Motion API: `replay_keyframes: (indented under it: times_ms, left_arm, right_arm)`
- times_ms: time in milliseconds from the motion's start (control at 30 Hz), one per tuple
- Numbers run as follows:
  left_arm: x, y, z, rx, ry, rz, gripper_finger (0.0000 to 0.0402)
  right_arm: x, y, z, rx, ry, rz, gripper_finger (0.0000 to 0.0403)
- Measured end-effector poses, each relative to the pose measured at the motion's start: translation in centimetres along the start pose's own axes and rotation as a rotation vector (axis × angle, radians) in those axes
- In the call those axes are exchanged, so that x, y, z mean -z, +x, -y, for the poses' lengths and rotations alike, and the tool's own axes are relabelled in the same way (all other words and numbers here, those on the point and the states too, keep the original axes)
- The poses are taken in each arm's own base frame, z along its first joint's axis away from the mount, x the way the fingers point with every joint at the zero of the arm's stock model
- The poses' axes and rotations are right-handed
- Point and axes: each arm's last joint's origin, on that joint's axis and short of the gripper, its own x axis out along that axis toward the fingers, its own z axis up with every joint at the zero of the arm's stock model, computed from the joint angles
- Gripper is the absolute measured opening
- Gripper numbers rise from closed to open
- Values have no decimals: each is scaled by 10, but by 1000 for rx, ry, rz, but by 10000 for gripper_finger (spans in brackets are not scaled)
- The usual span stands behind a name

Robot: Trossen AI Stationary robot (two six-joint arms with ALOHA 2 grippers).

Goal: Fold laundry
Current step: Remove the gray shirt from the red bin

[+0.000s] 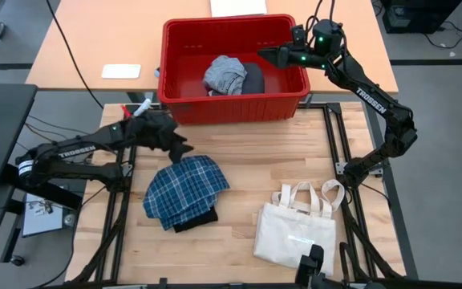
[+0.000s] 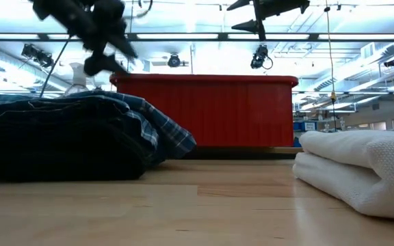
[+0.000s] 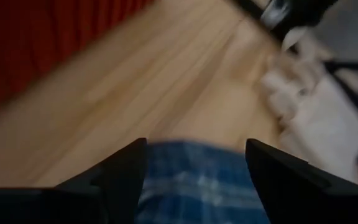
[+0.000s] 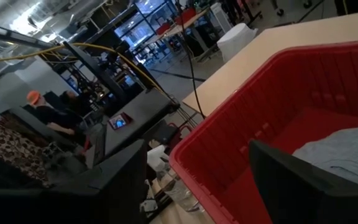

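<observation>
I move L gripper, fingers apart, well above plaid shirt; R gripper, apart, waits over red bin.

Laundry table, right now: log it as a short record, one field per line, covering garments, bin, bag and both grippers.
plaid garment: blue-and-white plaid garment lies folded on the table, on top of a black garment
bin: red bin at the table's far edge, holding a light grey garment and a dark grey garment
bag: cream tote bag flat on the table, apart from the plaid pile
left gripper: left gripper open, empty, well above the plaid garment's edge
right gripper: right gripper open, empty, over the bin
</observation>
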Motion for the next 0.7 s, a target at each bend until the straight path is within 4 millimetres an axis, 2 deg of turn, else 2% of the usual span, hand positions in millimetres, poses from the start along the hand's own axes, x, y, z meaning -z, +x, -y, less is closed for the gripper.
replay_keyframes:
  times_ms: [200,367,500,700]
  left_arm:
    - [-50,-10,8,22,-16,111,250]
    - [-99,6,5,45,5,122,229]
    - [-140,28,-18,134,-40,92,214]
    - [-188,61,-79,205,-174,85,200]
  right_arm:
    - [-1,0,1,30,-5,26,286]
    - [-2,0,2,64,-12,47,286]
    - [-3,0,3,64,-16,55,286]
    - [-3,0,2,64,-40,52,286]
